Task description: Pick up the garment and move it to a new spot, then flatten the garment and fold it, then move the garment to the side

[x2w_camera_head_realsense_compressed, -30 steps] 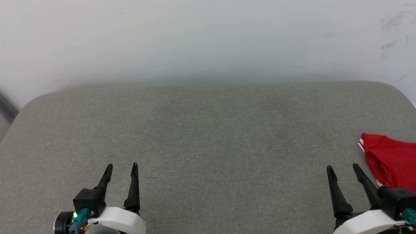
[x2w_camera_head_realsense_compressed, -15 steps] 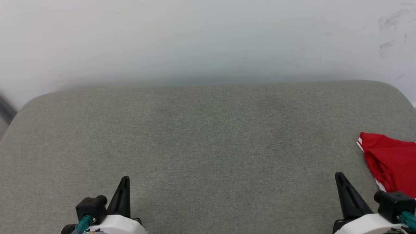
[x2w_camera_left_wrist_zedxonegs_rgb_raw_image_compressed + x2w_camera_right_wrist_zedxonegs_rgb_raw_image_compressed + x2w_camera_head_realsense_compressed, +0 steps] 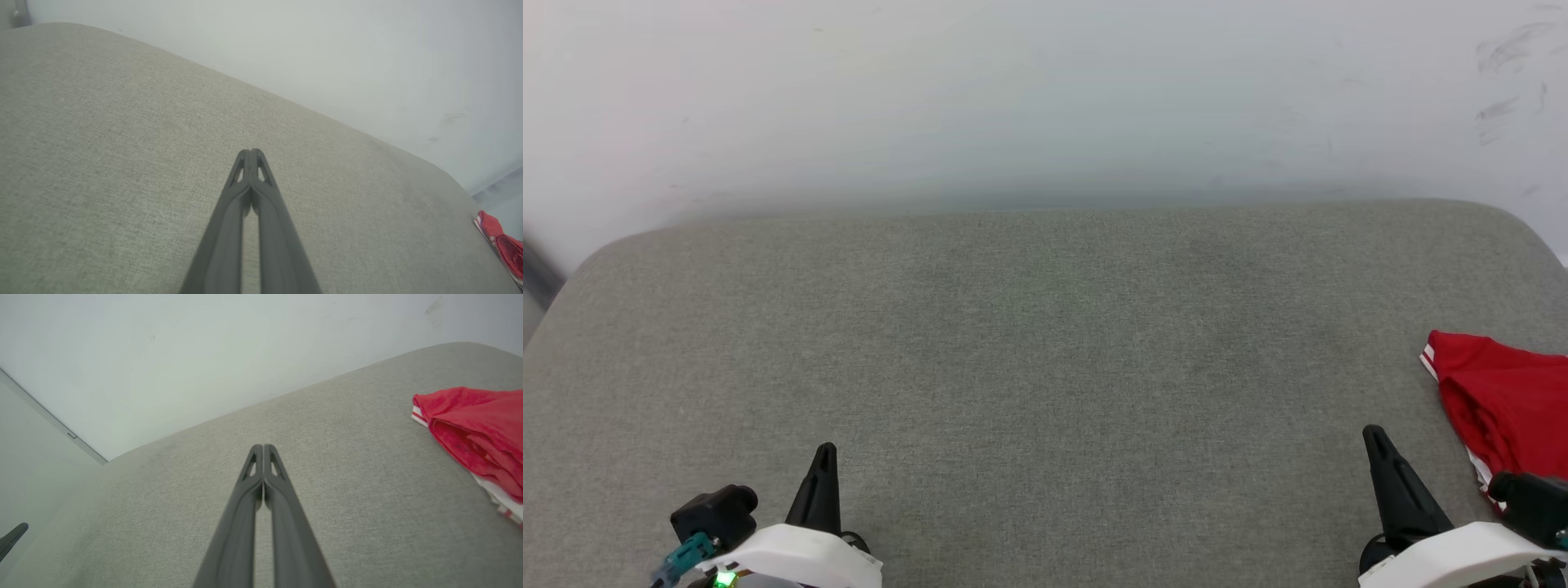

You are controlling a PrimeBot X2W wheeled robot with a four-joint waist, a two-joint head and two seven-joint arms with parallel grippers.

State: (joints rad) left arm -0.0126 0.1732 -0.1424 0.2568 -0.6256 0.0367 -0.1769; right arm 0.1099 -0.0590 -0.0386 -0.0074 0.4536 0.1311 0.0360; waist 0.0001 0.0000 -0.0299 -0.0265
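Left tool (image 3: 250, 152) and right tool (image 3: 263, 446) are both pressed together with nothing between the fingers, low over the near side of the grey cushion (image 3: 1045, 351). The red garment (image 3: 1507, 392) lies folded at the cushion's right edge, just beside my right tool

The left end effector (image 3: 824, 451) has black tapered fingers (image 3: 820, 494), a white shell (image 3: 796, 554), teal connector (image 3: 685, 553), green light (image 3: 723, 579).
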